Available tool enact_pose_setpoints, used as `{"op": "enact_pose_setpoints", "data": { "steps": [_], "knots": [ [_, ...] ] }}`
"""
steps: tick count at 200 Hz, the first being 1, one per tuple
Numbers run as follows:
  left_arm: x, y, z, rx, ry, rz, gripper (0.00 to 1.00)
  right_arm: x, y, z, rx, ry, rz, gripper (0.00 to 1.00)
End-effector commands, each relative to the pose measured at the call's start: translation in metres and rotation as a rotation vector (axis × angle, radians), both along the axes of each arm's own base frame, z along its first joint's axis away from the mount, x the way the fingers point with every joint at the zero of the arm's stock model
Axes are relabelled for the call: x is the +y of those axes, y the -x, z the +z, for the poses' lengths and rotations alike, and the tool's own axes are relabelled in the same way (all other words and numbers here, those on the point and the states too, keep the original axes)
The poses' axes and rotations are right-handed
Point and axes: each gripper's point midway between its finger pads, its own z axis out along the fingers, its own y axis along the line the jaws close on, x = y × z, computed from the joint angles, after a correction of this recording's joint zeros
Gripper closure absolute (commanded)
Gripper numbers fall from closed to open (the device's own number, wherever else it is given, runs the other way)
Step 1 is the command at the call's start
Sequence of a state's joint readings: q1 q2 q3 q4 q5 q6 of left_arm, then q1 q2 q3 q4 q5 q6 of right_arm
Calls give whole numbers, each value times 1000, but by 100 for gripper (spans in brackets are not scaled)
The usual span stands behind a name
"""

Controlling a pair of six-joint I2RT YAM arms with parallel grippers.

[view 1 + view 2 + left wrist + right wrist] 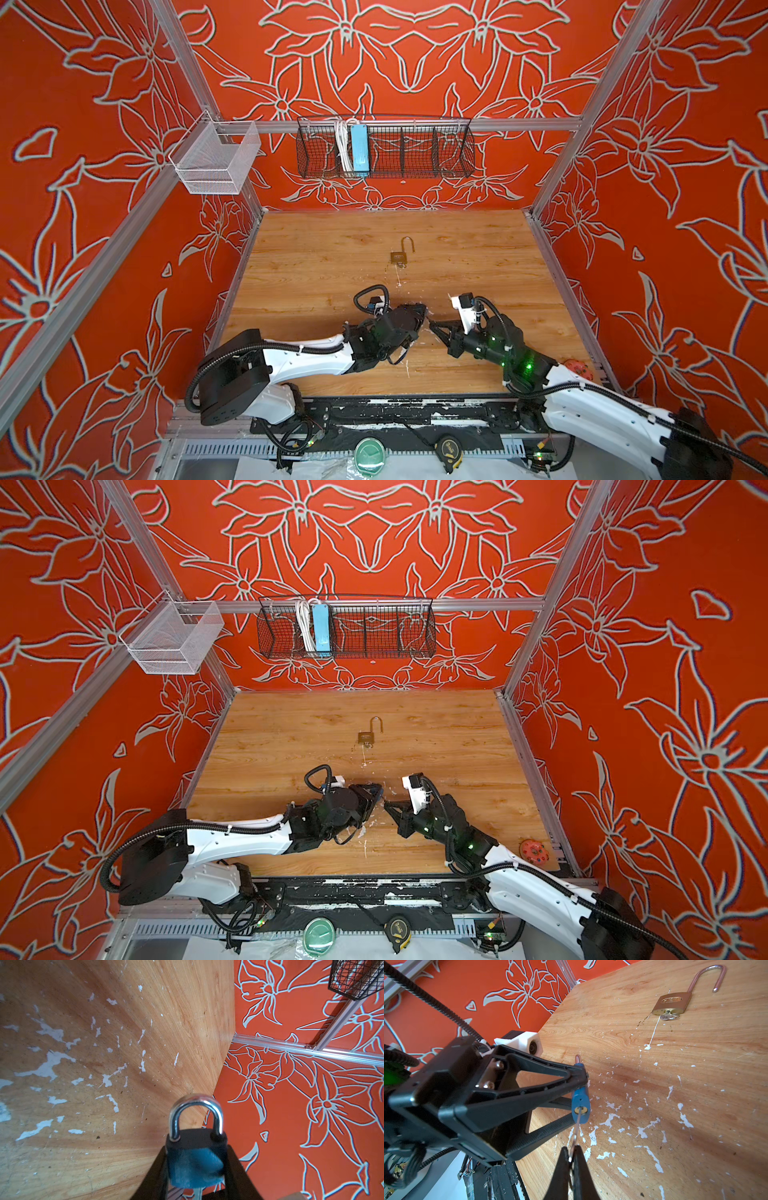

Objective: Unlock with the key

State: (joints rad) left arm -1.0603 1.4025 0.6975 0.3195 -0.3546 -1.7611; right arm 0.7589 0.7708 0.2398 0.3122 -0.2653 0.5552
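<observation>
Left end effector (196, 1169) grasps blue padlock (195, 1147), shackle (196, 1100) closed. Right end effector (572, 1159) clenches key (576, 1128), tip at its keyhole (580, 1110).

Passage across the front middle of the table (316, 249) is blocked: the left gripper (423, 311) clamps the blue padlock (195, 1159), the right gripper (432, 323) pinches the key (578, 1124) with its tip at the keyhole, and the left arm (307, 361) and right arm (582, 401) lie low behind them. Farther back the brass padlock (399, 257) lies flat, shackle swung open, with bare wood open on either side and up to the back edge. A red round object (534, 852) sits near the front right corner; the black wire basket (415, 153) hangs well above the boards.
</observation>
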Motion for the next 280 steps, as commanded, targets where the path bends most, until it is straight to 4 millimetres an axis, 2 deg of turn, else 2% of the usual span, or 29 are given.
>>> {"op": "enact_pose_setpoints", "data": {
  "steps": [1, 33, 76, 111, 155, 194, 245, 280],
  "knots": [
    [-7, 3, 15, -25, 59, -9, 100, 3, -7, 19, -48, -25, -14, 100],
    [-6, 3, 16, -27, 59, -10, 100, 4, -9, 21, -47, -24, -19, 100],
    [-9, 3, 15, -37, 58, -20, 100, 14, -8, 23, -26, -34, 29, 100],
    [-14, 5, 19, -73, 37, -64, 100, 11, -11, 27, -46, -23, 7, 100],
    [-26, 11, 32, -159, 6, -168, 100, 12, -16, 36, -58, -18, 0, 100],
    [-34, 12, 28, -133, 32, -186, 100, 11, -21, 41, -78, -41, -26, 100],
    [-49, 9, 36, -151, 110, -196, 100, 13, -26, 44, -90, -80, -42, 100],
    [-55, 14, 33, -125, 90, -235, 100, 15, -27, 47, -114, -53, -28, 100]
  ]
}}
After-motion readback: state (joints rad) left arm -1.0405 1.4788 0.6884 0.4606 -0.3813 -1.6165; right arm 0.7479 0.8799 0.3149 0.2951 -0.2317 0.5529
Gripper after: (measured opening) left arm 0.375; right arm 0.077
